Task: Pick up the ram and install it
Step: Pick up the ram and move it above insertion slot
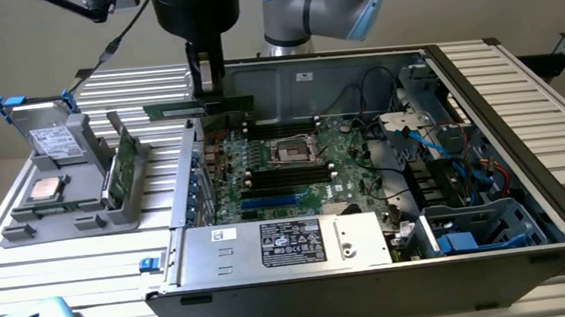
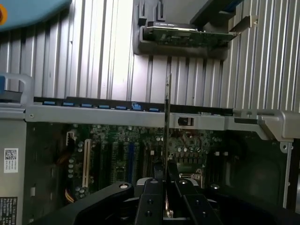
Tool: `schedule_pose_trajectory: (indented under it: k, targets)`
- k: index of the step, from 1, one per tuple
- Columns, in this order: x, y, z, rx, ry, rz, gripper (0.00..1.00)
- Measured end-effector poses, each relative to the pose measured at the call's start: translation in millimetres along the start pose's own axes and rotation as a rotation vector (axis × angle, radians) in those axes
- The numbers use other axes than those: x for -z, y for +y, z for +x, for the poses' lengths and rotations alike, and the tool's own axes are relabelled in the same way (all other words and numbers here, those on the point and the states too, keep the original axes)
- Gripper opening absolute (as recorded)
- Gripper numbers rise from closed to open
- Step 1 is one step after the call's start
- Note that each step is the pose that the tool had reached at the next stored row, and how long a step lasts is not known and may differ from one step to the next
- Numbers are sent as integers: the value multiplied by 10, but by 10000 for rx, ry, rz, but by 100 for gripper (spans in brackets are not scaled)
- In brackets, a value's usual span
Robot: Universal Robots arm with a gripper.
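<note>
The ram (image 1: 182, 108) is a long, narrow green stick hanging level above the far-left corner of the open computer case (image 1: 522, 132), over the case wall and the motherboard's far edge. My gripper (image 1: 213, 96) comes down from above and is shut on the stick's upper edge, toward the end nearer the board. In the wrist view the ram (image 2: 167, 117) appears edge-on as a thin line running out from between the black fingers (image 2: 152, 192) of the gripper (image 2: 167, 173). Below it lie the motherboard (image 1: 348, 161) and its dark memory slots (image 1: 286, 178).
A grey holder (image 1: 65, 213) on the exterior view's left carries a boxy drive with blue tabs (image 1: 47, 135), a square silver chip (image 1: 45, 188) and an upright green board (image 1: 122, 167). The case holds a processor socket (image 1: 290, 152), a power supply (image 1: 289, 243) and cables (image 1: 445, 161).
</note>
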State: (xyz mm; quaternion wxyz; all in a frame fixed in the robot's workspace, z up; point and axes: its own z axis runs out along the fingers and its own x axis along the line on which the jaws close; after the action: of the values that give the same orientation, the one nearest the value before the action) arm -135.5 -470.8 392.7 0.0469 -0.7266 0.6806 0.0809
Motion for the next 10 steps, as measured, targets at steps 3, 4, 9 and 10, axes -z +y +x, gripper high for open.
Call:
schedule_pose_trajectory:
  k: [3,4,9,10]
  targets:
    - [5,-136,9,0,0,0,14]
    - [6,-182,11,0,0,0,14]
    - [-10,-404,14,-1,0,0,14]
    - [-20,-434,11,-9,0,2,14]
